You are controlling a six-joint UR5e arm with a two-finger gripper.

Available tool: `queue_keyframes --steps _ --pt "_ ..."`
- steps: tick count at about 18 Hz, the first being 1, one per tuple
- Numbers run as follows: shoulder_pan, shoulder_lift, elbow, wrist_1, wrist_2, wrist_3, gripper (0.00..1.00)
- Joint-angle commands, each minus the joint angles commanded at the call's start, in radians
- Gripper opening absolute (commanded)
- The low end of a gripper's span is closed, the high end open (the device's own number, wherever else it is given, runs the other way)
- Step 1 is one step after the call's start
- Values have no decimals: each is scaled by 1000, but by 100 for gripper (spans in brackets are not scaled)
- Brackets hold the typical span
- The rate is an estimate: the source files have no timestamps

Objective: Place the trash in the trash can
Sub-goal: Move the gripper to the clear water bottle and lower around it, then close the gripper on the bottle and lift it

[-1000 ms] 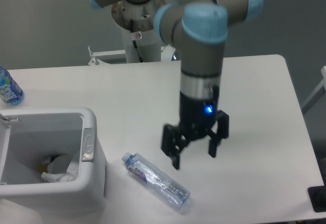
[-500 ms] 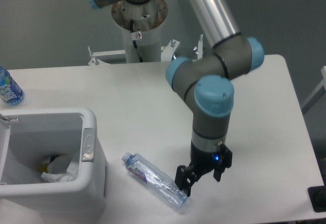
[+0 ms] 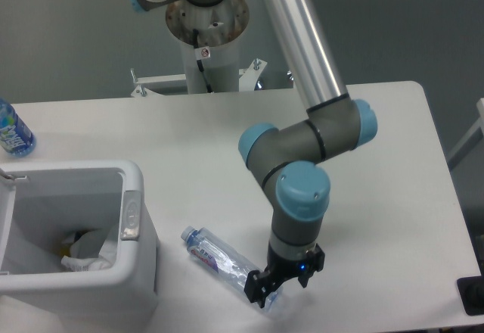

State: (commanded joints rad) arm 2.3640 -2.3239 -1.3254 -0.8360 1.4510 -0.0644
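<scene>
Camera view: the white bench (image 3: 393, 166) carries the bin (image 3: 132, 272) at its left front, cut off by the frame edge, with the crumpled wrapper (image 3: 89, 256) lying inside. Since a moment ago the arm has dropped lower and nearer, bringing the pincer (image 3: 276, 284) onto the near end of the crushed bottle (image 3: 219, 261). That bottle lies flat near the front edge, well apart from the bin. The pincer has not clamped it. A blue-labelled bottle (image 3: 13, 132) is cropped at left.
</scene>
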Motion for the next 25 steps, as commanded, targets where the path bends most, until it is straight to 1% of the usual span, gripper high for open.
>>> queue_keyframes --steps 2,9,13,14,17,19,21,25 --pt "-3 -9 -2 0 20 -3 100" --pt "-3 -17 -14 0 31 -5 100" --pt "-15 -25 -14 0 68 -5 99" --pt "-15 -25 -14 0 69 -6 93" --pt "-17 -20 -15 0 69 -18 81" --pt "-17 -20 -15 0 69 -18 71" --pt "-17 -19 -15 -2 69 -17 65" --pt "-18 -12 -17 0 69 -17 63"
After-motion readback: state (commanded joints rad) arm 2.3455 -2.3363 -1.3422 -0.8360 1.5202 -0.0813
